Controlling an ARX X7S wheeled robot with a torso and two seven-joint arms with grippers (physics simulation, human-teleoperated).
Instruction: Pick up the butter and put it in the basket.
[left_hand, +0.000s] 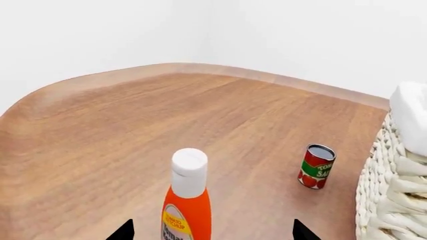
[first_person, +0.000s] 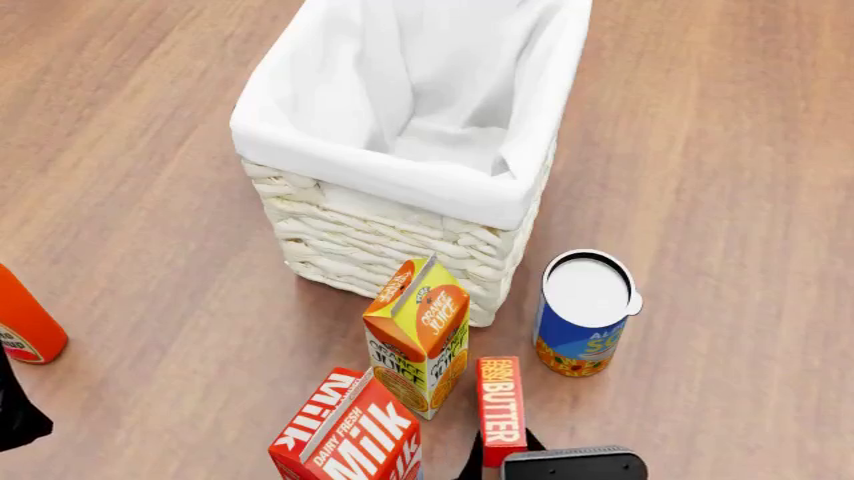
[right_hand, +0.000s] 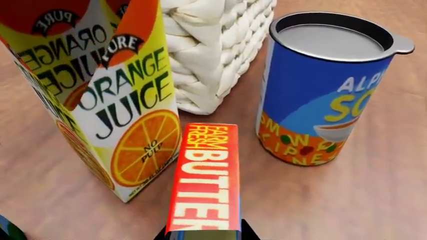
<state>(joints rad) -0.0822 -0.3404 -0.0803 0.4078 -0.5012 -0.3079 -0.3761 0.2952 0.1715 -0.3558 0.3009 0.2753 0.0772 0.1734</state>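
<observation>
Left wrist view: my left gripper (left_hand: 211, 231) shows two finger tips set wide apart with a ketchup bottle (left_hand: 187, 200) between them, untouched, beside a tomato can (left_hand: 316, 166) and the basket (left_hand: 393, 190); a stray twitch there would topple the bottle.

Head view: the butter (first_person: 501, 409) stands on edge between the juice carton (first_person: 419, 332) and the soup can (first_person: 585, 312), just before the basket, milk carton (first_person: 350, 430) alongside.

Right wrist view: the right gripper (right_hand: 203, 235) sits at the butter's near end, but I cannot tell whether the fingers have clamped; a grip this far back could let the box pivot into a neighbour.
</observation>
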